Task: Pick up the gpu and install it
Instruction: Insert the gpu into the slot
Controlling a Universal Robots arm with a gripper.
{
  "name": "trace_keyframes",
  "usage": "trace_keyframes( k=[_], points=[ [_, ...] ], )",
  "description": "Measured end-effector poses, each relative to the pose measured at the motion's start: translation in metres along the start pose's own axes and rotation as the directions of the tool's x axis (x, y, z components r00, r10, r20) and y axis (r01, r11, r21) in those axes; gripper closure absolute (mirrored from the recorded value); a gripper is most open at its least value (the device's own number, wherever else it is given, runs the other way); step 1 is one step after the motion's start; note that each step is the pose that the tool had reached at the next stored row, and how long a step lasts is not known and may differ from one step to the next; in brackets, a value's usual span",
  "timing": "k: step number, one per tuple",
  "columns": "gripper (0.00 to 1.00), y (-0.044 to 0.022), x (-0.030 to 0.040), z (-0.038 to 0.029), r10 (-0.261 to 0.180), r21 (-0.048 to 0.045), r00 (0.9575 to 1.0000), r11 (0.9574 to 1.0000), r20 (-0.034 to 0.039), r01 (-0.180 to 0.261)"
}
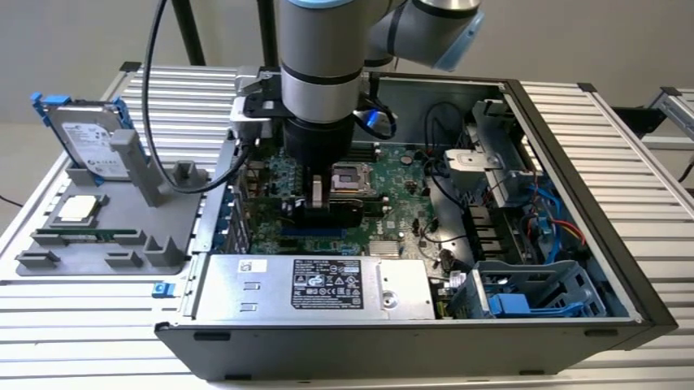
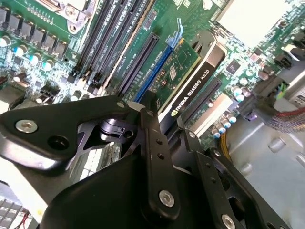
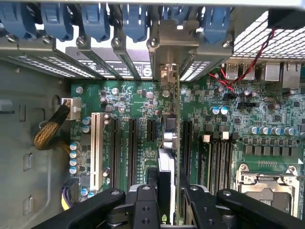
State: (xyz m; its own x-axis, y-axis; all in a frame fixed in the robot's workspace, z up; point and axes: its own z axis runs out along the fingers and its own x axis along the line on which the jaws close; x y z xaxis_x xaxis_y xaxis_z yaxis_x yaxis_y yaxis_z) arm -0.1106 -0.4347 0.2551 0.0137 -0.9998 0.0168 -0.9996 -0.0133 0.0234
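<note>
My gripper [image 2: 164, 119] is clamped on the gpu [image 2: 190, 81] at frame centre, over the motherboard [image 2: 119, 28]. It looks stiff, light, fragile; I'd hold its top edge.

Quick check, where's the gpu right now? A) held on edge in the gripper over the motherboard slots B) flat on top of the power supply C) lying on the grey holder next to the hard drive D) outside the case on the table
A: the gripper clamps the gpu on edge above the motherboard slots, inside the case.
</note>
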Motion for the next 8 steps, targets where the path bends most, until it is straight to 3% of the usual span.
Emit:
trace_keyframes(
  k=[8],
  points=[
    [1.0, -0.0005, 0.0, -0.0001, 0.0, 0.0001, 1.0, 1.0, 0.0001, 0.0]
  ],
)
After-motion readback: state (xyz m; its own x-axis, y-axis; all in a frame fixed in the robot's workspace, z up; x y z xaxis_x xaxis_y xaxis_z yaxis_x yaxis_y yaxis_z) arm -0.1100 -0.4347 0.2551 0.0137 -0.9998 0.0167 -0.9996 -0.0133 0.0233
